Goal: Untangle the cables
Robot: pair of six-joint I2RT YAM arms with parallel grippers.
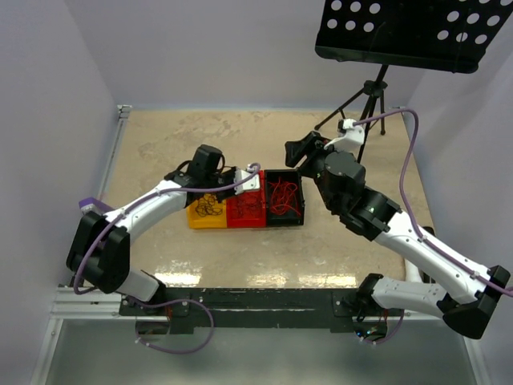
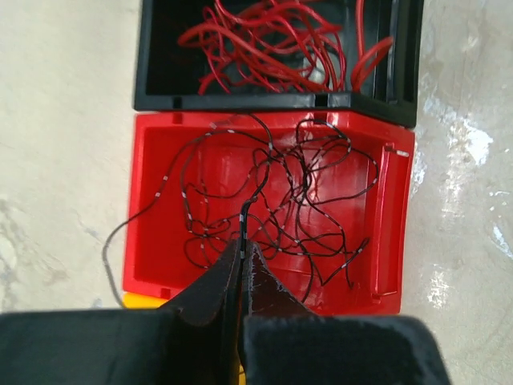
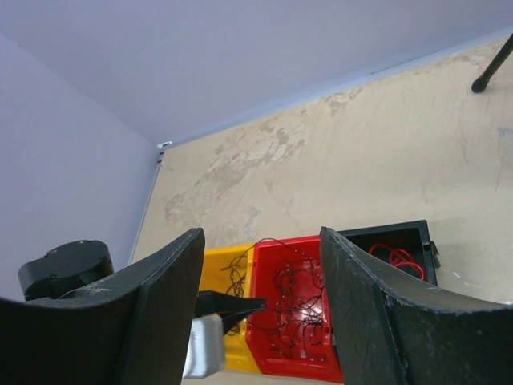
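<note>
Red bin, middle of a row of three on the bench: holds a loose tangle of black wires. Left tool sits over the bin's left side, fingers pressed together and pinching one black wire that leads out of the tangle. Black bin, touching on the right: red wires piled inside. Yellow bin, on the left: more dark wires. Right tool is raised above the bench, right of and beyond the black bin, fingers wide apart.
</note>
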